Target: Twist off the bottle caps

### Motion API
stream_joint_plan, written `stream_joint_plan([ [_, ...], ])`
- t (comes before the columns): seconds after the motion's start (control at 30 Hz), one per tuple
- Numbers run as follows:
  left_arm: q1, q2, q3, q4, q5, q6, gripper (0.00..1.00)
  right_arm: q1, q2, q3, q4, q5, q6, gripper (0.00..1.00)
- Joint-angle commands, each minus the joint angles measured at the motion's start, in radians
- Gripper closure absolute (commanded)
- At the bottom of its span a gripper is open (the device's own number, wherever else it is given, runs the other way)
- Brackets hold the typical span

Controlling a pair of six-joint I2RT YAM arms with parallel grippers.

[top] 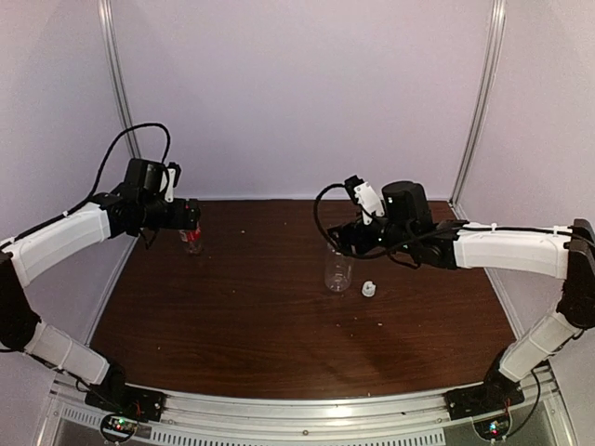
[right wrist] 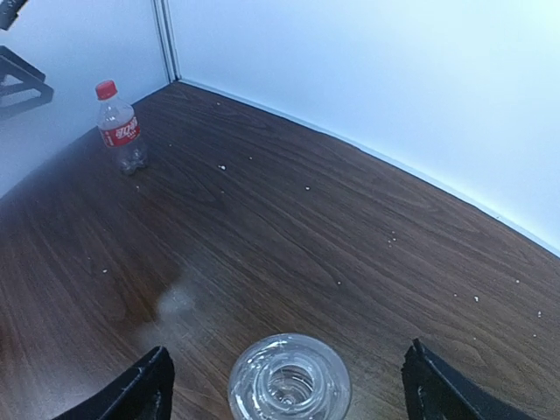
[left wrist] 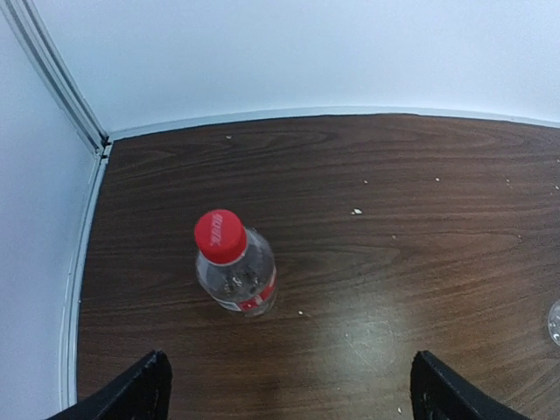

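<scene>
The small bottle with a red label [left wrist: 238, 278] stands upright at the far left of the table, its red cap [left wrist: 220, 235] on; it also shows in the top view [top: 191, 239] and the right wrist view [right wrist: 121, 131]. My left gripper [left wrist: 284, 389] is open and empty, above and just short of it. The taller unlabelled bottle [top: 337, 268] stands mid-table with its mouth open [right wrist: 290, 388]. The white cap [top: 369, 290] lies on the table to its right. My right gripper [right wrist: 289, 385] is open, its fingers wide on either side above the open bottle.
Brown wooden table [top: 279, 325] with white specks, enclosed by white walls and metal frame posts [top: 116, 74] at the back corners. A metal rail [top: 307, 409] runs along the near edge by the arm bases.
</scene>
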Motion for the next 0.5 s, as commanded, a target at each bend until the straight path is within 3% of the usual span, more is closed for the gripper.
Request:
stream_joint_plan([
  [0.0,0.076,0.074,0.077,0.027,0.05,0.004,0.05,-0.001,-0.065,-0.005,-0.03,-0.062,0.015,0.07],
  [0.47,0.131,0.391,0.317,-0.02,0.018,0.063,0.19,0.012,-0.159,0.015,-0.092,-0.117,0.024,0.02],
])
